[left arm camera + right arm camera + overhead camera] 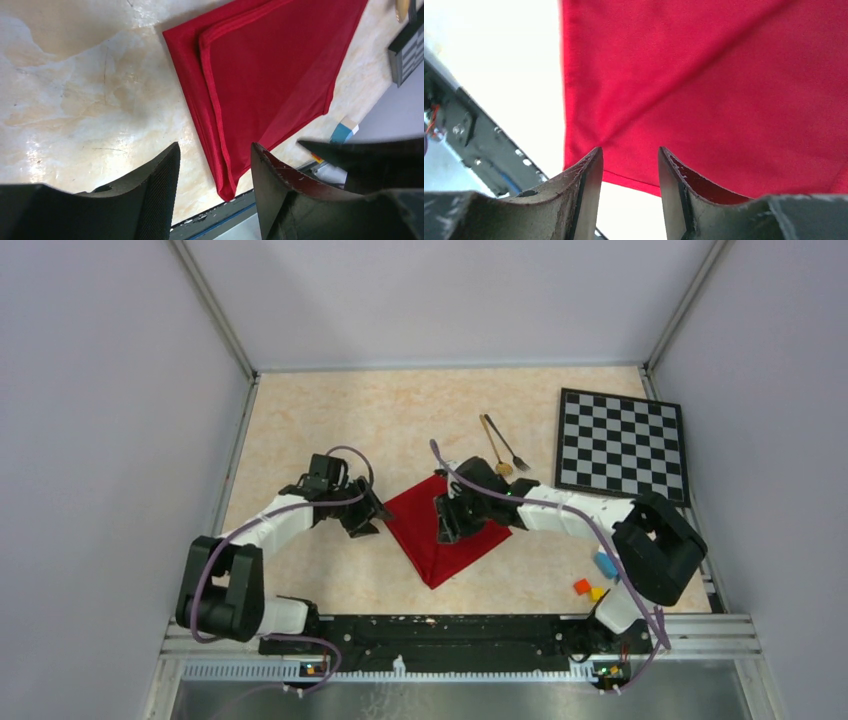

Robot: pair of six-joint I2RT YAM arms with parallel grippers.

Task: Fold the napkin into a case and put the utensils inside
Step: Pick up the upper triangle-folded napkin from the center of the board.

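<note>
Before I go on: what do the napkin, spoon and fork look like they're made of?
Napkin: soft woven cloth, matte deep red; a stitched hem and a soft fold crease show. Spoon: likely metal, gold finish. Fork: thin, dark, probably metal; too small to tell the finish.

The top camera looks down from high up, behind both arms [280, 520], and sees the whole table [330, 420]. The left wrist camera peeks past the left gripper [212, 150] at the napkin [270, 75] just ahead. The right wrist camera peeks past the right gripper [626, 150], much nearer. All three see the napkin.
</note>
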